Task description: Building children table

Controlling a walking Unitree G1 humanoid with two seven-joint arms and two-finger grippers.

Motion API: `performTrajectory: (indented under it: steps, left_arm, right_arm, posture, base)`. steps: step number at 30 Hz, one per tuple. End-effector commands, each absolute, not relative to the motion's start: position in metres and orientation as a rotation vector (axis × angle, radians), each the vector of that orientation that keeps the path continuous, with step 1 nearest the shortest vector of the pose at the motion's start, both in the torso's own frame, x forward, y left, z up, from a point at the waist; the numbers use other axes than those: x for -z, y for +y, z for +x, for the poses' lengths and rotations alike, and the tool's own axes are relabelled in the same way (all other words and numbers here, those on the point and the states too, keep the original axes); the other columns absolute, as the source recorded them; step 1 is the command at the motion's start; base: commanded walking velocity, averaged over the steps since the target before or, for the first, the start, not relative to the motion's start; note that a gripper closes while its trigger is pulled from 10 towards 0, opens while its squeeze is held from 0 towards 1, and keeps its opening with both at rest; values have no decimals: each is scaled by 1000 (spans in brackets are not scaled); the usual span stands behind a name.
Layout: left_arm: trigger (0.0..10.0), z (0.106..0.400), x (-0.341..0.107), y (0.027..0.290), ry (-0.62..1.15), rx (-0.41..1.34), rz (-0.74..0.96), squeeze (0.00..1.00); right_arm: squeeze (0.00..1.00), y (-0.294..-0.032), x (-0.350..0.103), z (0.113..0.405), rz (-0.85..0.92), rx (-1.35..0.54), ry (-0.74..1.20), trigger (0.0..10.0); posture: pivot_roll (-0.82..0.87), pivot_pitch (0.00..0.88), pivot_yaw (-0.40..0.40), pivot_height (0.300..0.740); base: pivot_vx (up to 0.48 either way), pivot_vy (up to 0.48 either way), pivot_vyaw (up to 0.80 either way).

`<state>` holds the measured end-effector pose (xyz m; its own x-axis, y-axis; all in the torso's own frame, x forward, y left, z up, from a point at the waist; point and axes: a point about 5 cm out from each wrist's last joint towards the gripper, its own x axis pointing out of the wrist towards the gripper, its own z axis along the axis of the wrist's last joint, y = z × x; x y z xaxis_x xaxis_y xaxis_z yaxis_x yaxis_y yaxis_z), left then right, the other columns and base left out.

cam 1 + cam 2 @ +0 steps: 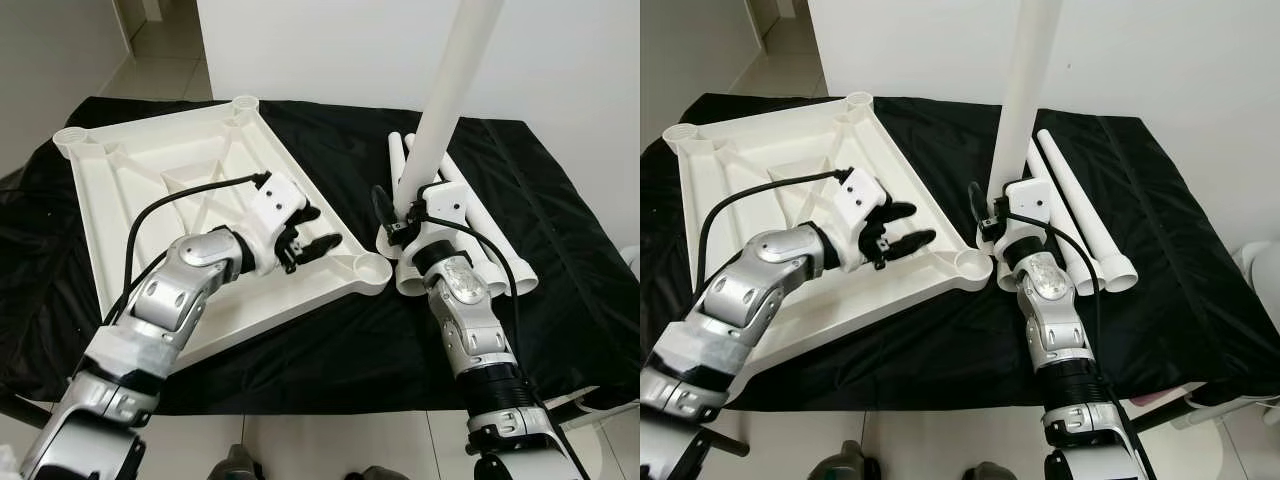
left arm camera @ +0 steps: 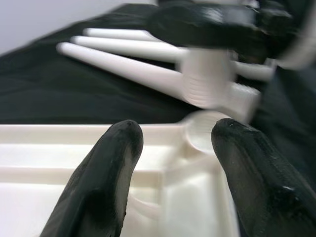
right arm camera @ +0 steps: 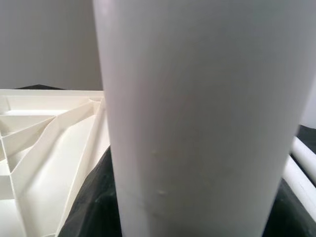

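Flanking the upturned tabletop [image 1: 150,190], spare legs [image 1: 1080,215] lie beside the right gripper [image 1: 392,215].

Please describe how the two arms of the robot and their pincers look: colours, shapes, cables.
Both arms are silver metal with rounded joint shells and dark bands. The left arm has a white wrist block and a black cable arching over it. Its pincer, the left pincer, has two long, rounded black fingers. The right arm carries the same white block, with a black cable looping beside it.

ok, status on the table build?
Right gripper holds one leg upright. Left gripper open over the upturned tabletop, near its corner socket. Spare legs on the cloth.
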<state>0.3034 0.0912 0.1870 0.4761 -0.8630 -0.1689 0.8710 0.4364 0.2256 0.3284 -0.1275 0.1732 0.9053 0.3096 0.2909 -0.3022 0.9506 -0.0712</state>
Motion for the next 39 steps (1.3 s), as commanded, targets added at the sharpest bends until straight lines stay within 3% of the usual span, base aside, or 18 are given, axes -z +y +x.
performTrajectory:
  steps: [1, 7, 22, 39]
  left_arm:
    - [10000, 290, -185, 86, 42, 1223, 305, 0]
    - [10000, 275, -180, 88, 90, 1317, 310, 0]
    - [10000, 269, -172, 88, 113, 1276, 273, 0]
    - [10000, 265, -174, 82, 119, 1277, 249, 0]
  right_arm:
    - [0, -125, -171, 328, -3, -344, -312, 10000]
    - [0, -119, -163, 330, 42, -397, -290, 10000]
    - [0, -120, -123, 322, 51, -429, -150, 10000]
    - [0, -122, -99, 309, -81, -542, -88, 10000]
  posture:
    - [99, 0, -67, 740]
    - [117, 0, -79, 740]
    - [141, 0, -111, 740]
    - [120, 21, -89, 740]
  base:
    - [0, 0, 0]
    - [0, 0, 0]
    - [0, 0, 0]
    - [0, 0, 0]
